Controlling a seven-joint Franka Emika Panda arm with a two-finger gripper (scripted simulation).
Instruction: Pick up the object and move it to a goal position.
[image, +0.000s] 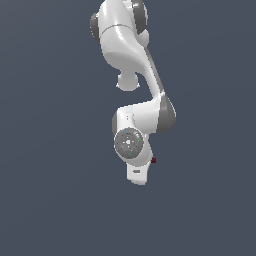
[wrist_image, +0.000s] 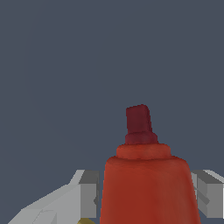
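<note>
Backdrop (image: 45, 150): flat slate blue-grey, filled both views edge to edge w/o a break.
Floor/walls: couldn't tell apart; no seam, horizon or corner showed.
Surface texture: plain, uniform, no pattern or marks.
Light: soft & even; no cast shadows visible on the bg.
Wrist view bg (wrist_image: 57, 65): same slate tone, featureless.

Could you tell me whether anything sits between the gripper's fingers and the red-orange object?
Nothing visible does. In the wrist view the red-orange object sits directly between the gripper's grey fingers, one on each side, with no other item in the gap. Actual contact can't be confirmed. The exterior view shows only a dark sliver of it beside the arm.
</note>
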